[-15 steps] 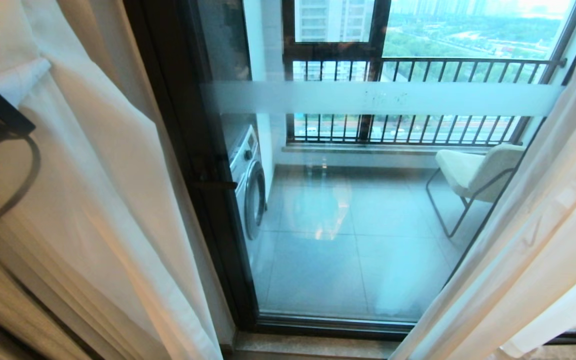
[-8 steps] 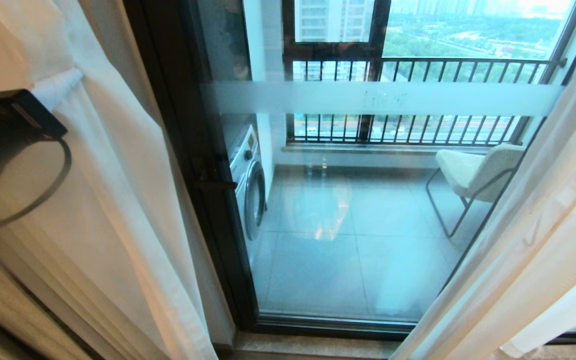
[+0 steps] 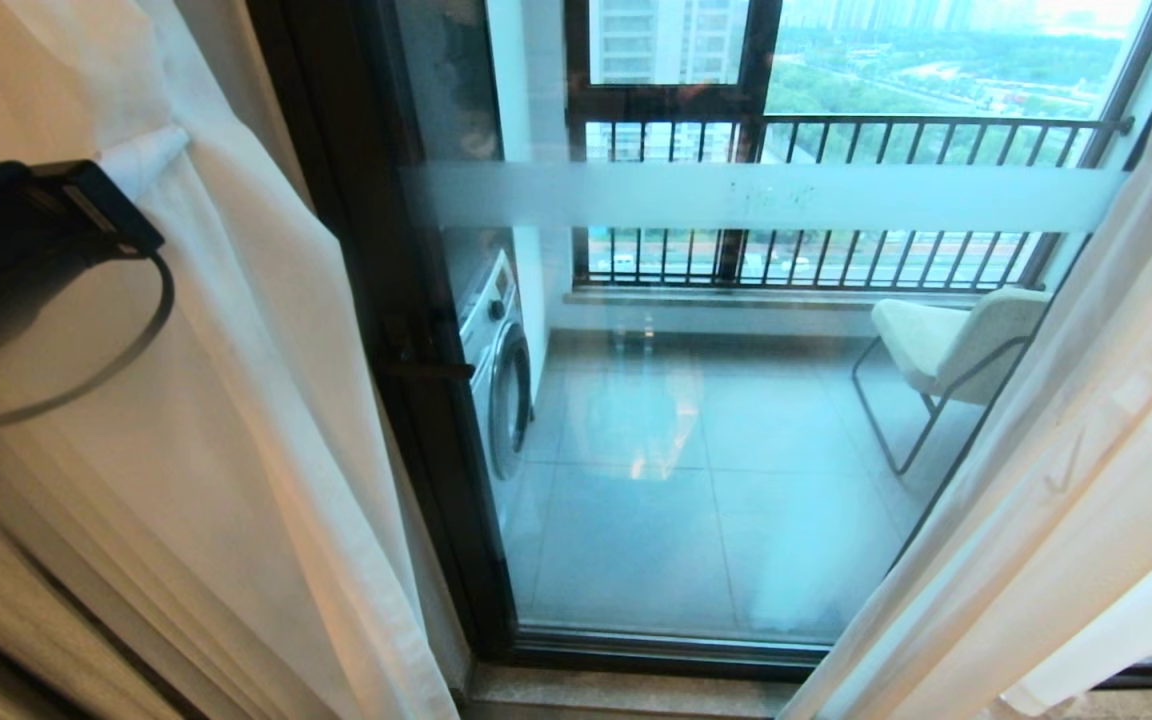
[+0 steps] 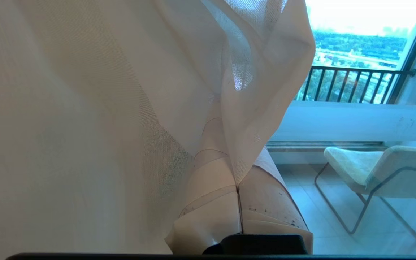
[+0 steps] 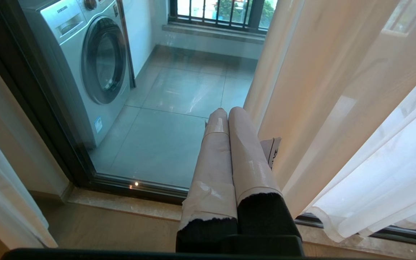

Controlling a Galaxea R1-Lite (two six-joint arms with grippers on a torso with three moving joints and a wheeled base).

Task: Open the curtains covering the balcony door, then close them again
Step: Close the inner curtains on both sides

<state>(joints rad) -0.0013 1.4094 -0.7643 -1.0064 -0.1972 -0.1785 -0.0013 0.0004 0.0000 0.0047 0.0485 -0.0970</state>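
Observation:
The curtains hang parted in two sheer cream panels, the left curtain panel (image 3: pixel 236 400) and the right curtain panel (image 3: pixel 1086 450). Between them the balcony door (image 3: pixel 376 300) shows its dark frame and glass with a frosted white band (image 3: pixel 766 197). My left gripper (image 3: pixel 151 150) is high at the left, shut on the inner edge of the left panel. In the left wrist view the fabric (image 4: pixel 85 108) runs into the seam of that gripper (image 4: pixel 235 169) and drapes over its taped fingers (image 4: pixel 208 202). My right gripper (image 5: pixel 228 110) hangs low beside the right panel (image 5: pixel 320 90), shut and holding nothing.
Behind the glass stand a washing machine (image 3: pixel 496 360) at the left and a pale chair (image 3: pixel 956 340) at the right, with a black-barred railing (image 3: pixel 836 130) beyond. A stone sill (image 3: pixel 616 695) runs along the foot of the door.
My left gripper has moved right, toward the middle of the door, drawing the left panel's edge with it. The right panel and right gripper have not moved.

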